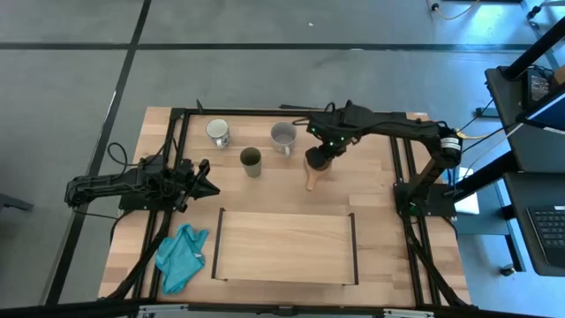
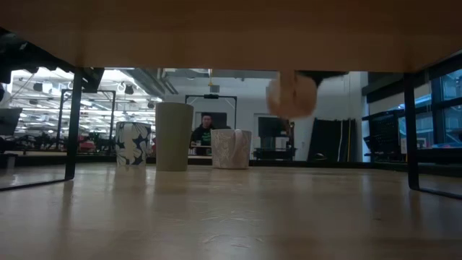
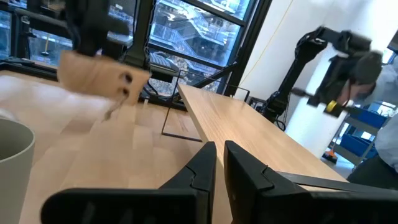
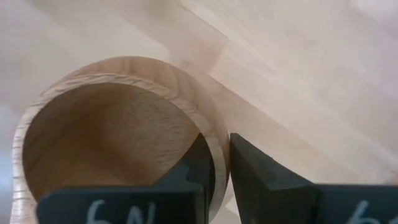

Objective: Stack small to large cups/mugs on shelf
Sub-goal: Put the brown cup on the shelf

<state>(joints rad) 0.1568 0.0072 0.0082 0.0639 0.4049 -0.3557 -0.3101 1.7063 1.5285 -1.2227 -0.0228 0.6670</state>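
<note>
The right tool [image 4: 214, 168] pinches the thin rim of the round, grained wooden cup [image 4: 118, 130], lifted clear of the tabletop [image 1: 371, 190]. The left tool [image 3: 219, 163], pressed together, waits apart.

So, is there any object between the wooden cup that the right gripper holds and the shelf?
Nothing visible. The right gripper holds the wooden cup above bare tabletop, and the shelf lies just beyond.

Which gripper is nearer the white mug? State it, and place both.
Left. The left gripper sits just below and left of the white mug in the high view. The right gripper, shut on the wooden cup, is farther, beyond the grey mug.
</note>
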